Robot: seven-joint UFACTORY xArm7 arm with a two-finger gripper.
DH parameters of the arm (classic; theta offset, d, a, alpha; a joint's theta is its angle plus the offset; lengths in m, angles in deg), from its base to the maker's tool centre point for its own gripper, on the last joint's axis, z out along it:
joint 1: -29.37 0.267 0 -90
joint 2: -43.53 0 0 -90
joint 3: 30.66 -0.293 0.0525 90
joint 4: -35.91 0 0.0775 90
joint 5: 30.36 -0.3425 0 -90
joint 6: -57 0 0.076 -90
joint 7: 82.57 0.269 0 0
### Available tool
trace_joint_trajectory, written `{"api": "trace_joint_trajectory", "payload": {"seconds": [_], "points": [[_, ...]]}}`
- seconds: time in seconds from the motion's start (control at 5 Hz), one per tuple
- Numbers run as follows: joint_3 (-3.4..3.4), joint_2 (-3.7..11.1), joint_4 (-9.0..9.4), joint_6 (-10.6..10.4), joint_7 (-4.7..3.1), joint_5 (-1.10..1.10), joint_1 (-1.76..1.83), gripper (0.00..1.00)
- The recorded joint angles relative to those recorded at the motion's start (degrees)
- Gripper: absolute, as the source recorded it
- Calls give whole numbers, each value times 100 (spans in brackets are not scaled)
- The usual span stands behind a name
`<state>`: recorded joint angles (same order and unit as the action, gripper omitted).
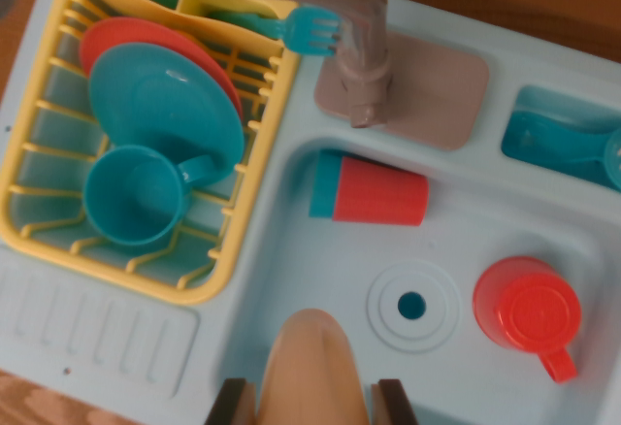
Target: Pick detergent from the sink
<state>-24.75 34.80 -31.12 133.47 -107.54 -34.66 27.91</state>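
I am holding the detergent (312,362), a tan bottle, at the near edge of the sink (281,279). It is filling the bottom middle of the wrist view. My pincer (312,404) is closing on it: the two dark fingers (233,404) are pressing against its sides, one on each, with no gap showing. So the grasp is looking done to me. What I am not able to tell is whether the bottle is resting on the basin floor or hanging clear of it, since its base is hidden. I am judging that the lift out of the sink is what is left.

Further into the basin, the drain (412,306) is lying just beside the bottle, a red cup (529,310) is sitting toward the wrist view's right, and a red-and-teal tumbler (369,192) is lying on its side near the far wall. The tap (364,66) is standing beyond that, and the yellow rack (247,212) is sitting at the far left corner.
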Motion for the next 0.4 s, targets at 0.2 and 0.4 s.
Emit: {"api": "trace_joint_trajectory", "payload": {"seconds": [0.2, 0.4], "points": [[0, 0, 0, 0, 0, 0, 0, 100], [1, -61, -156, 215, 25, 18, 1, 100]]}}
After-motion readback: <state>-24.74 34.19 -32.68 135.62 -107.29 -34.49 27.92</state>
